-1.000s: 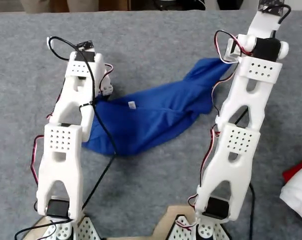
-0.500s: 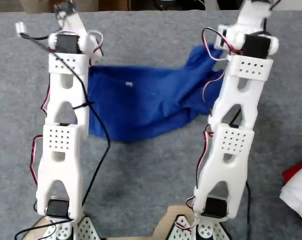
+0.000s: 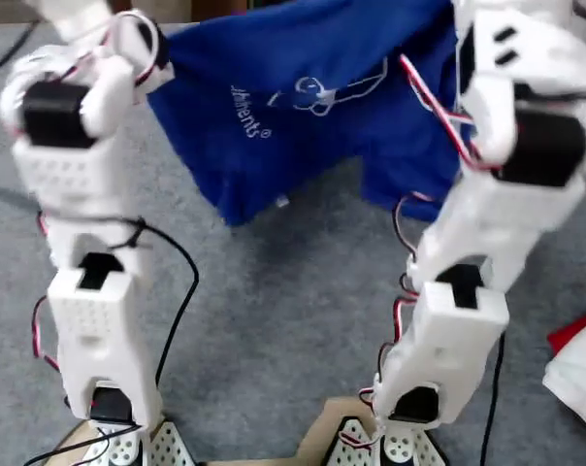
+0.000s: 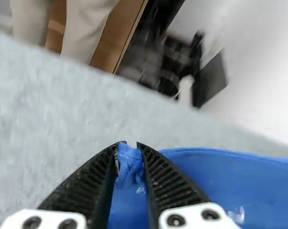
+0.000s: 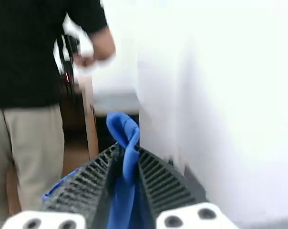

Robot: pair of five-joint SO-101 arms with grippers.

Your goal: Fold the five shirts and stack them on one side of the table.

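Nearest the bases, the grey table (image 3: 274,340) lies bare between the 2 arms, and at its edge beyond the right arm (image 3: 458,320) sits a white cloth (image 3: 579,379) touching a red cloth (image 3: 576,328), likely others of the 5 shirts. Farther out, the blue shirt (image 3: 312,116) hangs in the air, stretched between both arms like washing on a line. Its long axis runs side to side from one arm to the other, its printed face is turned toward the high camera, and its loose lower edge droops toward the bases. Whether that edge touches the table I cannot tell. At the far end, the left gripper (image 4: 129,144) is pinched narrow on a bunched corner of blue fabric. The right gripper (image 5: 127,149) is likewise clamped on the other corner, with a tuft poking out past its tips. Holding 2 corners well apart and high probably lets the cloth's own weight pull out the wrinkles, so the shirt can be laid down flat and square before any fold. The right gripper is clearly higher than the left, but the top edge is still fairly taut.
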